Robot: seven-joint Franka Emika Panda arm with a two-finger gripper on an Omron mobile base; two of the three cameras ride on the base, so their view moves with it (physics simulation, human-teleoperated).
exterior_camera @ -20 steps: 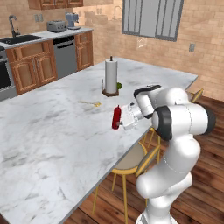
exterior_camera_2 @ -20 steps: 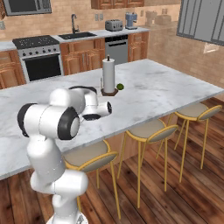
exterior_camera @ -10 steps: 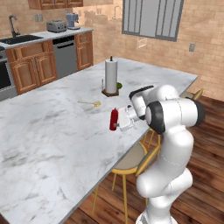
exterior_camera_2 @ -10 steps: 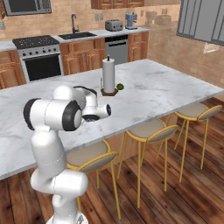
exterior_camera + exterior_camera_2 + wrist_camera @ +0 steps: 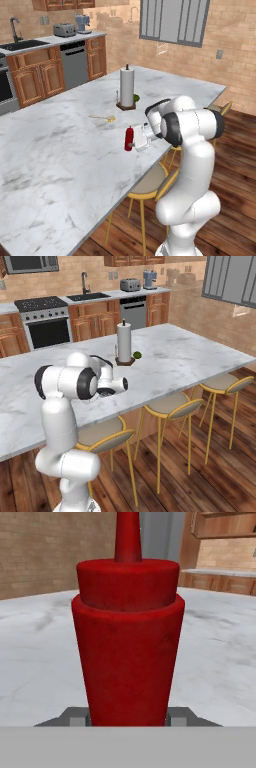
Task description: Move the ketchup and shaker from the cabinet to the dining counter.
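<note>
**Ketchup carried further in over the dining counter**

Since a second ago the arm has folded in and swung the ketchup point(image 5: 129, 138) a bit further left over the marble in the left base view; the base cameras have not moved, everything else sits as before.

Dining counter point(image 5: 55, 150): big white-grey veined marble island, yellow-legged stools point(image 5: 172, 404) along its near edge. The white arm is bent over that edge, forearm reaching onto the top.

Paper towel roll point(image 5: 127, 88) stands upright on a dark base toward the far part of the counter, a small green thing point(image 5: 136, 97) just beside it (too small to name). A small yellowish item point(image 5: 104, 118) lies flat on the marble between the roll and the bottle.

Ketchup: slim red squeeze bottle, upright, nozzle up, over the counter near its stool-side edge; whether its bottom touches the marble, cannot tell.

Pincer point(image 5: 133, 141): closed narrow on the ketchup, fingers point(image 5: 75, 718) pressed against both sides of the bottle's lower body in the hand view.
</note>
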